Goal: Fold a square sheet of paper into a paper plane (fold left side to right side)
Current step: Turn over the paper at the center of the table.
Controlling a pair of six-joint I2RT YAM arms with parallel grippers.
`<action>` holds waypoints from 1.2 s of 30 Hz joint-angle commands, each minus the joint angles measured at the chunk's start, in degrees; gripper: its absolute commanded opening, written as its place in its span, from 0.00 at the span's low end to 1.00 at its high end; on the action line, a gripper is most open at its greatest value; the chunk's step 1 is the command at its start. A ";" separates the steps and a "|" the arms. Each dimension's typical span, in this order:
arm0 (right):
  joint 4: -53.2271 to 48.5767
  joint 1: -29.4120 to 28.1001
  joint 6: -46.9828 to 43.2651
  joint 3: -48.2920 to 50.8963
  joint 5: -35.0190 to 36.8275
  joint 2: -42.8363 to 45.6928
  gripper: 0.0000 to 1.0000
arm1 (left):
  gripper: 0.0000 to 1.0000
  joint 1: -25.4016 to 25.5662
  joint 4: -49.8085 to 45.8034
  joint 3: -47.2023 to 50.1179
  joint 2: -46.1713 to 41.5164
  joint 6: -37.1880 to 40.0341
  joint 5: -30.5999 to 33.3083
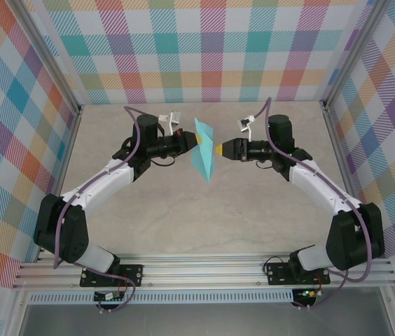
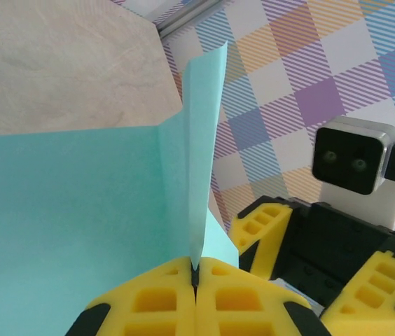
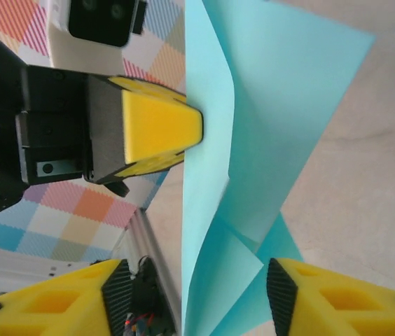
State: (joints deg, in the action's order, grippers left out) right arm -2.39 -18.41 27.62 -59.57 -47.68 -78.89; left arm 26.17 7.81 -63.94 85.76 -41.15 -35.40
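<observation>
Yellow fingers (image 2: 148, 301) of the left gripper (image 2: 196, 274) press together on an edge of the turquoise paper (image 1: 204, 155), one folded sheet held up over the pale tabletop (image 1: 183, 224) between plaid walls (image 1: 211, 42). From the right wrist, the right gripper (image 3: 197, 276) stands wide open astride the paper; two arms face each other.

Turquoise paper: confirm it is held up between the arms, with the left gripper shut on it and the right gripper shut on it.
Wrong on the right gripper: the right wrist view shows it open, fingers apart either side of the turquoise paper. The left gripper is shut on it.
</observation>
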 commanded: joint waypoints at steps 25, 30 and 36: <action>25.84 -3.23 15.17 9.70 -5.05 1.37 0.92 | 0.00 1.06 11.70 -6.90 1.12 -9.48 -0.72; 23.05 -1.41 13.65 11.76 -4.95 4.92 0.93 | 0.00 1.07 11.35 -6.88 1.08 -9.30 -0.69; 34.65 -1.71 23.28 11.24 -7.34 0.22 0.92 | 0.00 1.25 12.09 -6.87 1.28 -10.06 -1.03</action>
State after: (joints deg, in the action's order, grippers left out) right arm 25.30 -19.97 46.39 -47.88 -52.90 -76.40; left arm 26.61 18.17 -71.07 87.39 -50.30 -35.51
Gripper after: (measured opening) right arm 0.922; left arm 0.033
